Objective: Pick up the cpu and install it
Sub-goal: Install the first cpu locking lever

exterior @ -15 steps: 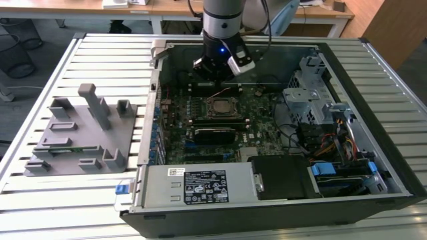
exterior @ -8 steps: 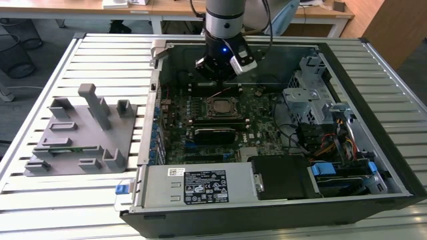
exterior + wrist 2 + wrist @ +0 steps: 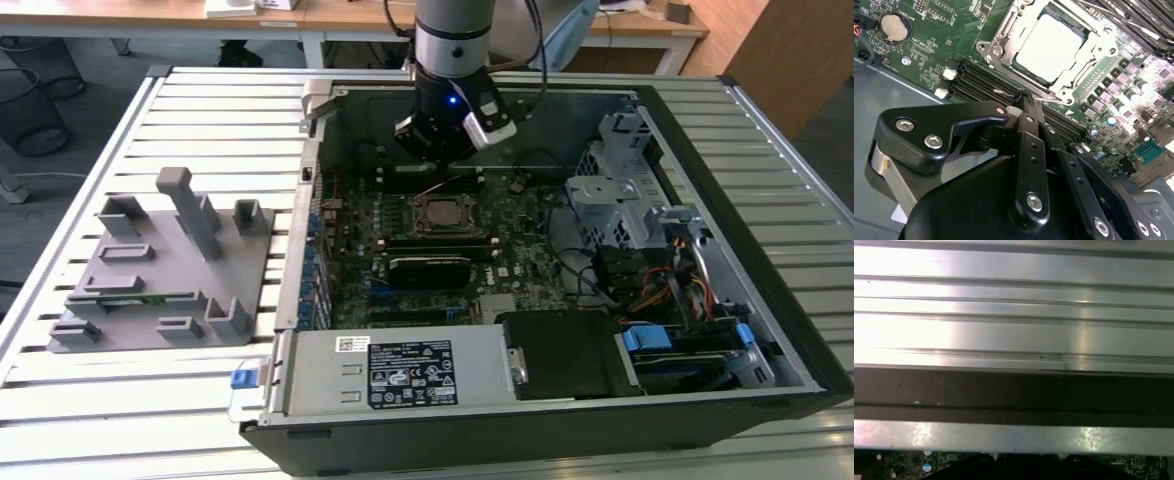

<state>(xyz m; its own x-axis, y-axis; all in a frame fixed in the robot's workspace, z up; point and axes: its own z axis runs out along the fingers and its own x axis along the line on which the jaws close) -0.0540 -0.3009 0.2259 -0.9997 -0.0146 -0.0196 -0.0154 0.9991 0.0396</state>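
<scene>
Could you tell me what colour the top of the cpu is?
Shiny silver-grey, seen best in the second wrist view, where the cpu sits in its socket.

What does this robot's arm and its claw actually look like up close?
In the exterior view the arm is a round silver-grey tube ending in a black wrist section with a small blue light, a white and black box clipped to its side and dark cables running up beside it. In the second wrist view the gripper is matt black: flat bar linkages joined by shiny silver bolts, tapering to slim fingers.
</scene>
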